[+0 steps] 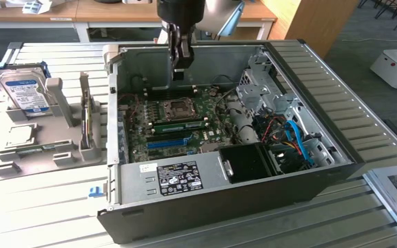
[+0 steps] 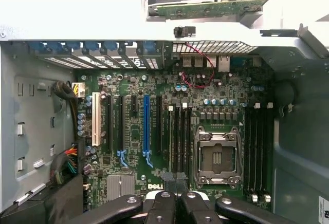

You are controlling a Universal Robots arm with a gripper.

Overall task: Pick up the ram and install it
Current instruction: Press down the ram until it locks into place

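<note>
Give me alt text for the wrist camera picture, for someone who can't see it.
Looking down into an open computer case at a green motherboard with an empty processor socket; the shut gripper hangs over dark memory slots beside that socket. A green card stands in a holder outside the case.

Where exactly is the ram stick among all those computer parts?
Look into the open computer case, at the square silver processor socket on its green board. Right beside it, toward the blue slot, the ram stands edgewise: a slim green stick, unlike the dark slots around it.
</note>
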